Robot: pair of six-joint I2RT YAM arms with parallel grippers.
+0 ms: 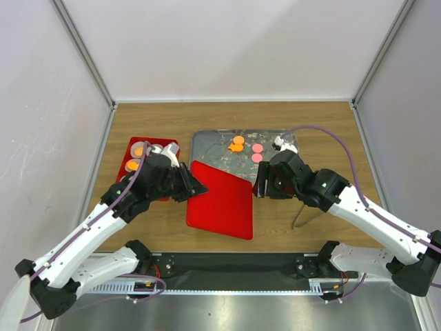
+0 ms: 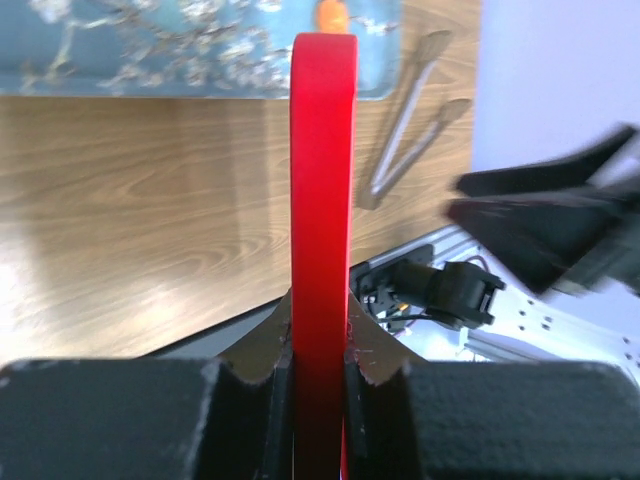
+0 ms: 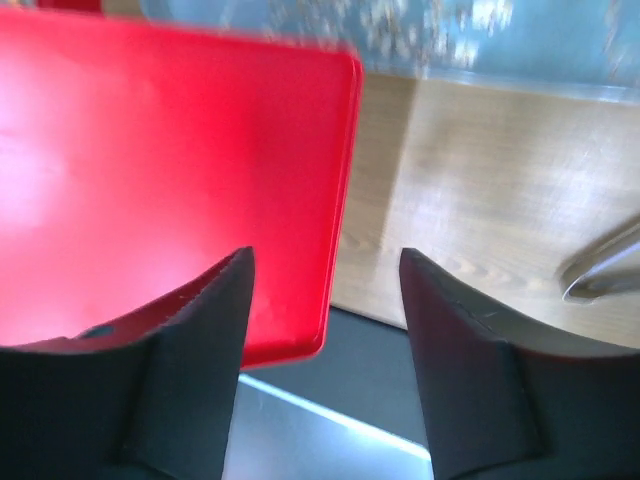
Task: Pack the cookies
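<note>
The left arm [image 1: 103,217] hides much of the red box [image 1: 132,142] and its cookies [image 1: 138,151]. From the right wrist the tray [image 3: 500,40] is blurred.

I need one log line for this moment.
left gripper: shut on red lid | right gripper: open, near lid edge | cookies: some on patterned tray

I'm looking down on a wooden table [image 1: 172,121], boxed in by plain pale walls [image 1: 234,48] at the back and both sides. Aluminium posts [image 1: 84,52] climb the upper corners. Brushed metal sheet [image 1: 241,312] along the bottom edge. Even, soft light, mild glare on the wood.
</note>
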